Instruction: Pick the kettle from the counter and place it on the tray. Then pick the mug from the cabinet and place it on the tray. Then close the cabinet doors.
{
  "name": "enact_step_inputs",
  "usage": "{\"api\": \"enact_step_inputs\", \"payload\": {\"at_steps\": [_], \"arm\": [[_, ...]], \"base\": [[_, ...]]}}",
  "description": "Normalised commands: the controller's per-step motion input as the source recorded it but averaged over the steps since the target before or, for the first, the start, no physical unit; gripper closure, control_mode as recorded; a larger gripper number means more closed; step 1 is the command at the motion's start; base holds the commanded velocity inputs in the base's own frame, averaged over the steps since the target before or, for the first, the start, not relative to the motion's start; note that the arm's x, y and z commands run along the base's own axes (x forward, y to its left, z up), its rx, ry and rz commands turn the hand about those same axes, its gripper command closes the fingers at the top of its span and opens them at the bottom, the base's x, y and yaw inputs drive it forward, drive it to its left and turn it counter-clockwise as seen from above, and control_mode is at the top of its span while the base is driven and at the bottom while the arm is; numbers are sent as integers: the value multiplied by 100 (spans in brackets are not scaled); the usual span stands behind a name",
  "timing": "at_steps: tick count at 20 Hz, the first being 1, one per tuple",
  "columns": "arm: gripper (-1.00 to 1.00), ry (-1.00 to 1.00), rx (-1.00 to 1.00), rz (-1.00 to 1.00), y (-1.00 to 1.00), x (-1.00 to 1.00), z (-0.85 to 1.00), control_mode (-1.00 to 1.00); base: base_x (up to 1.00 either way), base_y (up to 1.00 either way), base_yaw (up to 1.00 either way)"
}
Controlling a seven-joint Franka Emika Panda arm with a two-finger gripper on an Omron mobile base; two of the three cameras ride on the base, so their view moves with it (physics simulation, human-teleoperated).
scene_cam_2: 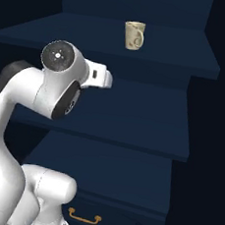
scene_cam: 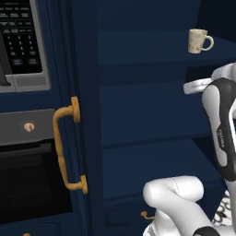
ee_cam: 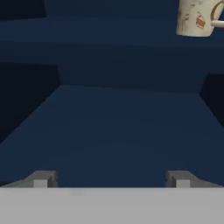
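Cream and speckled, the mug (scene_cam: pixel 198 41) stands upright on an upper shelf (scene_cam_2: pixel 84 34) of the open cabinet (scene_cam: pixel 138 115), its loop handle turned toward the shelf's right edge in the left base view. The end effector (ee_cam: pixel 111 179) points into the cabinet one shelf lower, its fingers (ee_cam: pixel 41 179) spread wide apart with nothing between them. In the hand view the mug sits up and to the right of the fingers, beyond the front edge of its shelf, so the reach for it looks to call for a rise and a shift to the right. That shelf carries nothing else that can be seen, and the lower shelves look bare. One cabinet door (scene_cam: pixel 76 138) stands swung open, brass handle (scene_cam: pixel 64 147) showing.
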Motion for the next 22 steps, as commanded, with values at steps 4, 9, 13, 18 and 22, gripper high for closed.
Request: {"api": "enact_step_inputs", "payload": {"at_steps": [4,9,13,18,22], "arm": [[-100,-59,1,1,-43,-44,88,-100],[-100,-27,7,0,-12,-4,5,-100],[-100,-20,0,0,-4,9,22,-100],[-100,-2,0,0,-4,10,28,-100],[-100,-1,0,0,-23,8,28,-100]], "base": [[0,0,0],[0,0,0],[0,0,0],[0,0,0],[0,0,0]]}}
